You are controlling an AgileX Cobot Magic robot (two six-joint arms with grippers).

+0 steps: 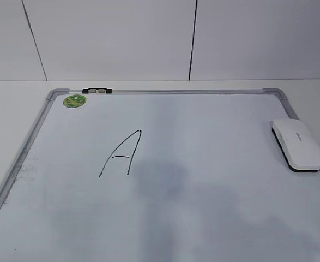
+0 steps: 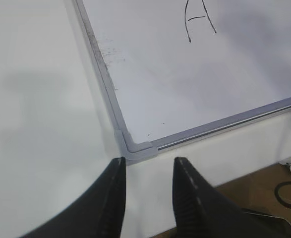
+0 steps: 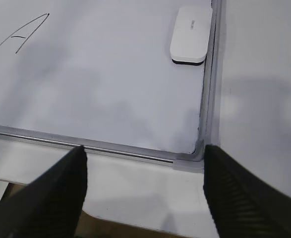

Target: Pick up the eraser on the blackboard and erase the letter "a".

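In the exterior view the large white dry-erase blackboard with its grey metal frame [image 1: 40, 117] is running off the bottom edge of the frame, so its near corners are going unseen there. The print on the white rounded plastic eraser [image 1: 297, 144] at right is staying too small to read, as is the pattern on the small green round sticker [image 1: 74, 100] at upper left. In the left wrist view the black angular capital "A" [image 2: 197, 20] is being cropped at the top. Both end effectors are being cut off by the bottom edges of the wrist views.

Bright, even lighting. Soft grey shadows fall across the blackboard [image 1: 214, 218] below the "A" [image 1: 121, 154]. Wrist views are slightly blurred.
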